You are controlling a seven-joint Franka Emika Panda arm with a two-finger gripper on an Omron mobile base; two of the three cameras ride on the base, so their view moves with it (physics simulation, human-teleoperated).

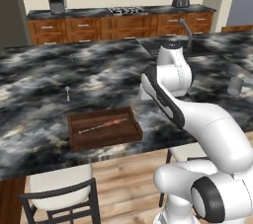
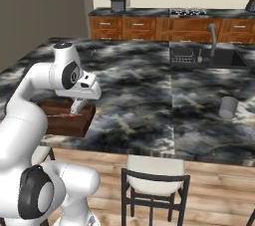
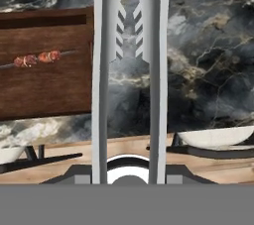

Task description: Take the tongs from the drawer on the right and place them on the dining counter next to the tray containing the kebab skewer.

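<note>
Grey metal tongs run up the middle of the hand view from my gripper, which is shut on them. They hang over the black marbled dining counter, just right of the dark-brown wooden tray. The kebab skewer lies inside that tray. From the right base view, the gripper points down with the tongs above the tray's right end, near the counter's front edge. In the left base view the tray and skewer sit left of the arm.
A grey cup stands on the counter at the right, and a sink with a faucet lies behind it. A small utensil rests behind the tray. Stools stand under the counter's front edge.
</note>
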